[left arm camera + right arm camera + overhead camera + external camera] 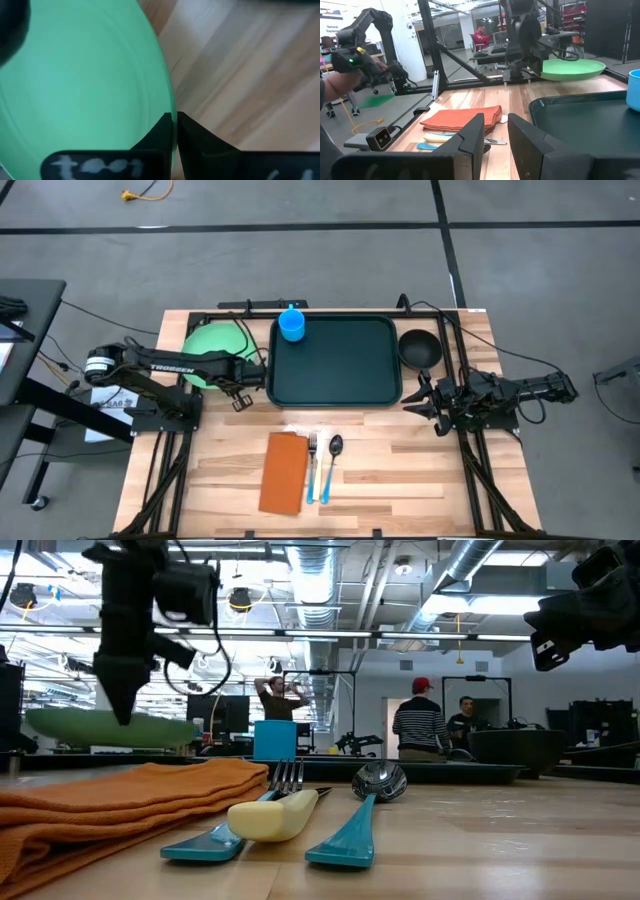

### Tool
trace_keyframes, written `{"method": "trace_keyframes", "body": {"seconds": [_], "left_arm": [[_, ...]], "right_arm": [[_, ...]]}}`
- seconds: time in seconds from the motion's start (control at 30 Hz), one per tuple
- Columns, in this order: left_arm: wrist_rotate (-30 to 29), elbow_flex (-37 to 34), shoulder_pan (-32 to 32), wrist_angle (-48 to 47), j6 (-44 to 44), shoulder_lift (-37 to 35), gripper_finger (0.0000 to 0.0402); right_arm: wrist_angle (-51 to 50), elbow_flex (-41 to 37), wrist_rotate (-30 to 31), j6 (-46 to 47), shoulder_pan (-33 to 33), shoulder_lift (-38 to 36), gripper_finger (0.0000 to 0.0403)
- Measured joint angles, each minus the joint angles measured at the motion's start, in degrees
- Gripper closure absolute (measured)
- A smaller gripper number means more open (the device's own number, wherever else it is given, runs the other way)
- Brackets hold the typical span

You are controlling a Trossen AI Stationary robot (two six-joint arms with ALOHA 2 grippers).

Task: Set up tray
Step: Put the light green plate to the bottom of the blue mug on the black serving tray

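Observation:
The dark green tray (335, 365) lies in the middle of the table's far half. A blue cup (291, 326) stands in its far left corner. Left of the tray is a round light-green plate (212, 343), and my left gripper (240, 390) is shut on its rim. In the right wrist view the plate (570, 69) shows raised above the wood. Right of the tray sits a black bowl (420, 348). Just nearer than the bowl, my right gripper (495, 132) waits level and open, holding nothing. My left gripper pinches the plate's rim (171, 107) between its two fingers, on the plate's near right side, toward the tray. The fingers (161, 131) come steeply from above, one on the plate's upper face and one beneath. The plate hangs about level, off the table.
An orange napkin (285, 472), a fork (312, 465) and a spoon (333, 460) lie side by side near the table's front edge. Bare wood lies between them and the tray. People stand in the room beyond the table.

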Motion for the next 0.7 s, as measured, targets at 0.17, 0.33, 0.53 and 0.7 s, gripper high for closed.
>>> {"method": "trace_keyframes", "body": {"seconds": [0.17, 0.33, 0.53, 0.7], "left_arm": [[0.6, 4.5, -4.1, -1.7, -2.2, 0.0, 0.0399], [2.5, 8.7, -9.9, -1.4, -3.2, 0.0, 0.0399], [2.4, 11.7, -17.0, 2.3, 0.0, 0.0, 0.0399], [2.2, 11.7, -21.0, 7.2, 7.4, 0.0, 0.0399]], "right_arm": [[0.0, 0.0, 0.0, 0.0, 0.0, 0.0, 0.0321], [0.0, 0.0, 0.0, 0.0, 0.0, 0.0, 0.0321], [0.0, 0.0, 0.0, -0.8, 0.0, 0.0, 0.0321], [0.0, 0.0, 0.0, -0.9, 0.0, 0.0, 0.0321]]}}
